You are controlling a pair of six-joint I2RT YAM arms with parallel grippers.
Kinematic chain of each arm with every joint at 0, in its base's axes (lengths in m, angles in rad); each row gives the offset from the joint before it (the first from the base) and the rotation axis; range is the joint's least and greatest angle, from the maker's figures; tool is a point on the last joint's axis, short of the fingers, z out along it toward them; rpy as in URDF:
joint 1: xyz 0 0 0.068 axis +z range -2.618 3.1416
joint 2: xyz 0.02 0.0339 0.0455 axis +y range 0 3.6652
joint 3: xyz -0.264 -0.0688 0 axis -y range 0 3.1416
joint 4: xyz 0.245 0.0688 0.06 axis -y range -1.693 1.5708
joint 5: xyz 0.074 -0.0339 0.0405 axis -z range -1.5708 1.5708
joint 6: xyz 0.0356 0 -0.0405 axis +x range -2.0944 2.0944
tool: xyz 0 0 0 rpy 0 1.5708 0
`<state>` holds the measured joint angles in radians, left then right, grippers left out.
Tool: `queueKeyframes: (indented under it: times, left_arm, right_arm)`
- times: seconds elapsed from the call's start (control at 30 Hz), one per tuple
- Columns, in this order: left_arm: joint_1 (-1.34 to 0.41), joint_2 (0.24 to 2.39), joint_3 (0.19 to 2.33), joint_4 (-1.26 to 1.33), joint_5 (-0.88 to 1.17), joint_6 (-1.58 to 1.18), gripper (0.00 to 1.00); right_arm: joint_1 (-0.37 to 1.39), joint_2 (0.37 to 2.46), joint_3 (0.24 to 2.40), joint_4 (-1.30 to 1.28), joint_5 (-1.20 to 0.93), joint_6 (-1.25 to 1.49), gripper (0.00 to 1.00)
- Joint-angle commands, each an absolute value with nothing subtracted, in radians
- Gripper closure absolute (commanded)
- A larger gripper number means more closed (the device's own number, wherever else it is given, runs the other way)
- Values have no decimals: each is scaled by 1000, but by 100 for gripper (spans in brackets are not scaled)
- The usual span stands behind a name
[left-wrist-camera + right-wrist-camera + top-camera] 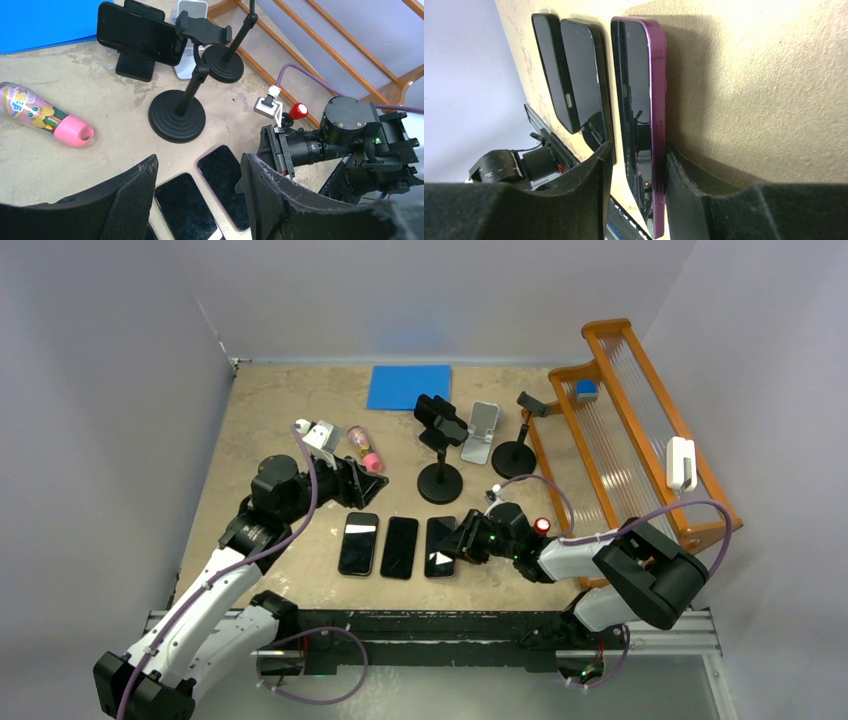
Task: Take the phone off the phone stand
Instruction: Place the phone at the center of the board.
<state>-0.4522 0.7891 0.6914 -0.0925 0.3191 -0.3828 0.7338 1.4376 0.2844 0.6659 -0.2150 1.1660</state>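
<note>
A black phone (137, 32) sits in a black phone stand (134, 67) at the back; in the top view the phone (432, 412) is at centre. Three phones lie flat in a row near the front. The rightmost is purple-edged (658, 100), and it also shows in the top view (438, 546). My right gripper (636, 172) is open, with this phone's end between its fingers: one finger (684, 175) touches its table side, the other stands off the screen. My left gripper (200, 200) is open and empty above the row, also seen from the top (368, 480).
An empty black clamp stand (177, 117) on a round base stands behind the row, with a second round-base stand (222, 62) and a silver stand (482, 430) further back. A pink bottle (45, 117) lies at the left. An orange rack (640, 430) is at the right and a blue mat (408, 386) at the back.
</note>
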Motion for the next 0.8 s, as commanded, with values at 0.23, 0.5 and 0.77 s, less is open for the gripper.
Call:
queueKeyframes:
  times: [0.23, 0.5, 0.77]
  left_arm:
    - [-456, 787, 707, -63, 333, -393, 41]
    - [-455, 787, 707, -63, 334, -394, 41]
    - [-456, 787, 707, -60, 337, -396, 41]
  right_arm:
    - [733, 1356, 245, 533, -124, 1124, 55]
    - [733, 1295, 246, 469, -96, 1109, 55]
    - [732, 1254, 252, 417, -71, 1099, 53]
